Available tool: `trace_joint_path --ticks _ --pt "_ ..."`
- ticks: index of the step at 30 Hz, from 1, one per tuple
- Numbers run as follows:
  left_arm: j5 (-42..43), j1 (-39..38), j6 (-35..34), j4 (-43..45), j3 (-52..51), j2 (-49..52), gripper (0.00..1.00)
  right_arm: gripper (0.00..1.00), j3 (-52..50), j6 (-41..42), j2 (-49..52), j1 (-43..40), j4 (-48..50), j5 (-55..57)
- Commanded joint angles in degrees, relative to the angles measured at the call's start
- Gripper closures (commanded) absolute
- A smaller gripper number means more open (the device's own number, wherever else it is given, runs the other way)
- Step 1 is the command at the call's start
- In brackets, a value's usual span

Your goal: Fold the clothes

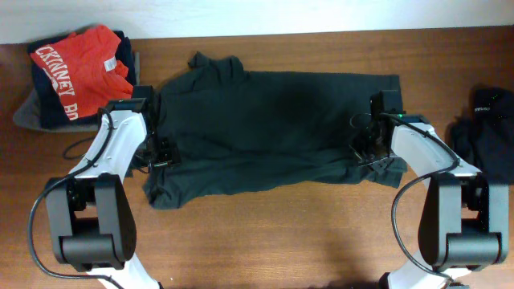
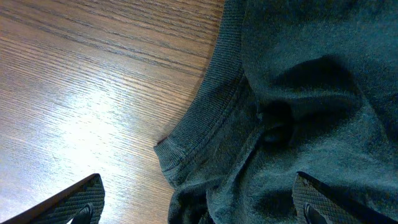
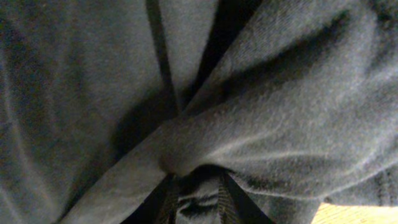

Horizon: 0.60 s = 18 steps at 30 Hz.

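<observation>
A dark grey-green T-shirt (image 1: pixel 273 128) lies spread across the middle of the wooden table, its left side bunched. My left gripper (image 1: pixel 161 152) sits low at the shirt's left edge. In the left wrist view it (image 2: pixel 196 208) is open wide: one finger (image 2: pixel 71 202) is over bare wood, the other over the cloth, and the ribbed hem (image 2: pixel 205 118) runs between them. My right gripper (image 1: pixel 363 152) is at the shirt's right edge. In the right wrist view it (image 3: pixel 198 205) is nearly closed, with a fold of the shirt (image 3: pixel 261 118) between its fingers, not yet pinched.
At the back left a red shirt with white lettering (image 1: pixel 76 68) lies on top of a pile of dark cloth. A crumpled black garment (image 1: pixel 486 132) sits at the right edge. Bare wood (image 1: pixel 273 233) runs along the front of the table.
</observation>
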Motion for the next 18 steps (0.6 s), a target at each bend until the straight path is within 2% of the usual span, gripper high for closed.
trace_joint_path --ticks 1,6,10,14,18 --pt "0.4 0.2 0.0 -0.1 0.8 0.7 0.04 0.67 -0.3 0.2 2.4 0.6 0.1 1.8" --pt "0.4 0.2 0.0 -0.1 0.8 0.7 0.04 0.61 -0.3 0.6 2.7 0.6 -0.1 0.5" --pt "0.4 0.2 0.0 -0.1 0.8 0.7 0.04 0.62 -0.3 0.7 2.7 0.6 0.0 -0.2" --pt "0.4 0.2 0.0 -0.1 0.8 0.7 0.04 0.70 -0.3 1.7 2.7 0.6 0.0 -0.2" --pt "0.4 0.2 0.0 -0.1 0.8 0.7 0.04 0.91 -0.3 2.0 2.7 0.6 0.5 -0.1"
